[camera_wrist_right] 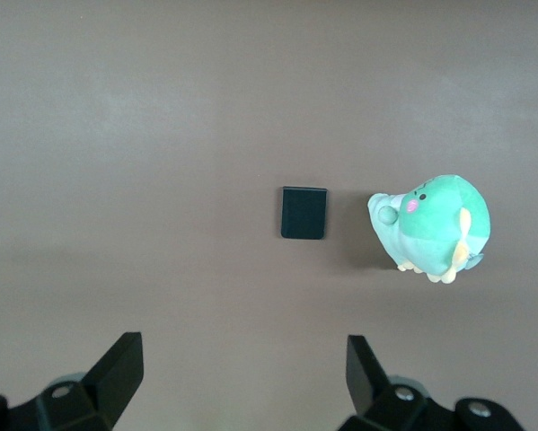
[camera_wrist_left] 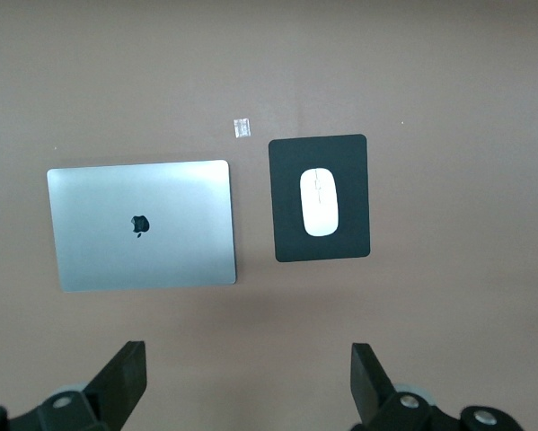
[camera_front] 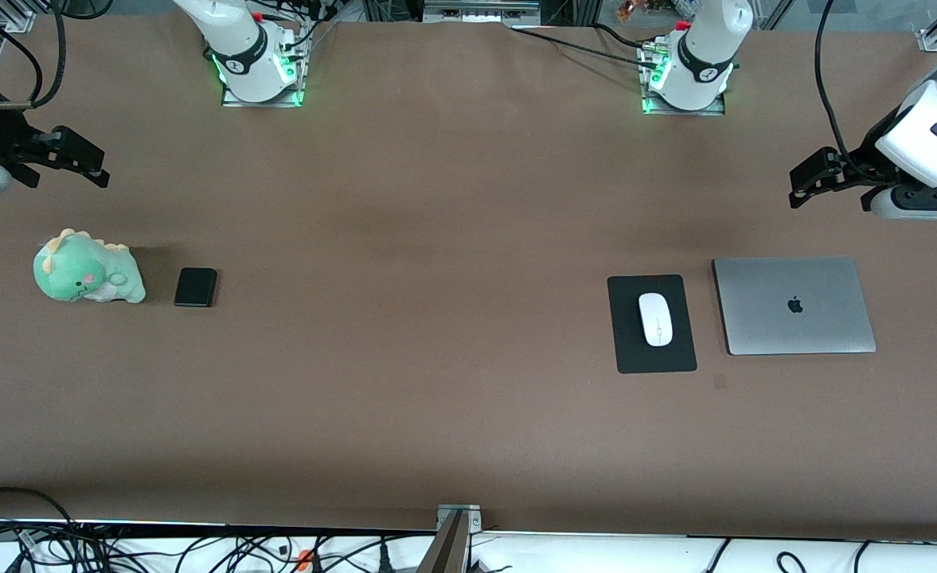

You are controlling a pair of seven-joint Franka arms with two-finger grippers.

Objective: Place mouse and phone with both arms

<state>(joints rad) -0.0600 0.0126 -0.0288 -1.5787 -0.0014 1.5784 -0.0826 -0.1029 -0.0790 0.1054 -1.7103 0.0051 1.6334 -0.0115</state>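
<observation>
The white mouse (camera_front: 654, 319) lies on a black mat (camera_front: 626, 350) toward the left arm's end of the table. The left wrist view shows the mouse (camera_wrist_left: 320, 201) lengthwise on the mat (camera_wrist_left: 286, 242). My left gripper (camera_front: 804, 183) hangs open and empty over bare table at that end, its fingers wide apart (camera_wrist_left: 248, 377). The black phone (camera_front: 196, 286) lies flat toward the right arm's end and also shows in the right wrist view (camera_wrist_right: 304, 213). My right gripper (camera_front: 90, 163) hangs open and empty over bare table there (camera_wrist_right: 244, 373).
A shut silver laptop (camera_front: 793, 305) lies beside the mat, its lid (camera_wrist_left: 141, 224) up. A green plush dinosaur (camera_front: 86, 268) sits beside the phone, apart from it (camera_wrist_right: 435, 224). A small clear scrap (camera_wrist_left: 242, 127) lies near the mat's corner.
</observation>
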